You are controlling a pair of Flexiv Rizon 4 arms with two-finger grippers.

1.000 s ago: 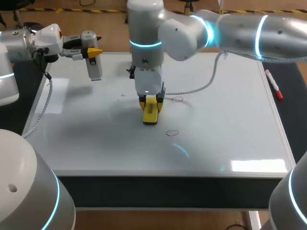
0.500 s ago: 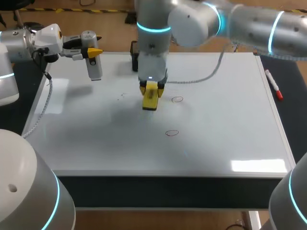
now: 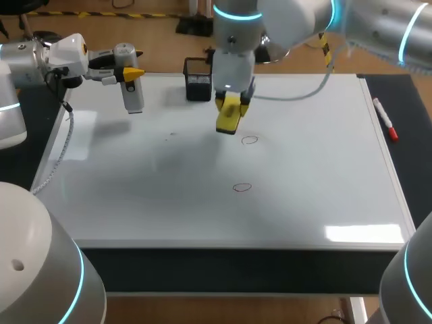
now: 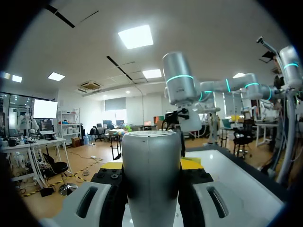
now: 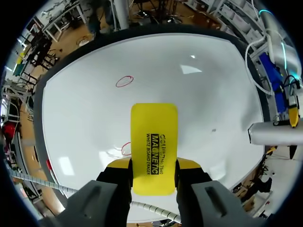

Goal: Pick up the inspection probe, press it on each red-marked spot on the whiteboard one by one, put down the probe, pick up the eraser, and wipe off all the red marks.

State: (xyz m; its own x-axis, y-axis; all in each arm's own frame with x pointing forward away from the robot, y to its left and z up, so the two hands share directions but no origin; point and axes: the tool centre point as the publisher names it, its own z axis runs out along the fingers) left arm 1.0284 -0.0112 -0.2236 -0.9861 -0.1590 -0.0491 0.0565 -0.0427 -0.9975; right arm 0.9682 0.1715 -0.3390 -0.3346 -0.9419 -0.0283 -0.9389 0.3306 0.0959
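My left gripper (image 3: pixel 129 73) is shut on the grey inspection probe (image 3: pixel 133 94) and holds it over the far left corner of the whiteboard (image 3: pixel 324 182). In the left wrist view the probe (image 4: pixel 151 175) fills the space between the yellow fingertips (image 4: pixel 191 163). My right gripper (image 3: pixel 231 106) is shut on the yellow eraser (image 3: pixel 228 118), held well above the board. Two red circle marks show: one (image 3: pixel 250 140) beside the eraser, one (image 3: pixel 241 187) nearer me. In the right wrist view the eraser (image 5: pixel 154 142) sticks out ahead of the fingers, with one mark (image 5: pixel 126 149) beside it and the other (image 5: pixel 124 81) farther ahead.
A black holder (image 3: pixel 197 79) stands at the board's far edge, just left of my right gripper. A red marker pen (image 3: pixel 386 120) lies along the board's right rim. A faint small speck (image 3: pixel 170 137) sits on the board left of the eraser.
My right arm has carried the eraser up and a short way away from me and to the right. The left arm and probe stayed still.
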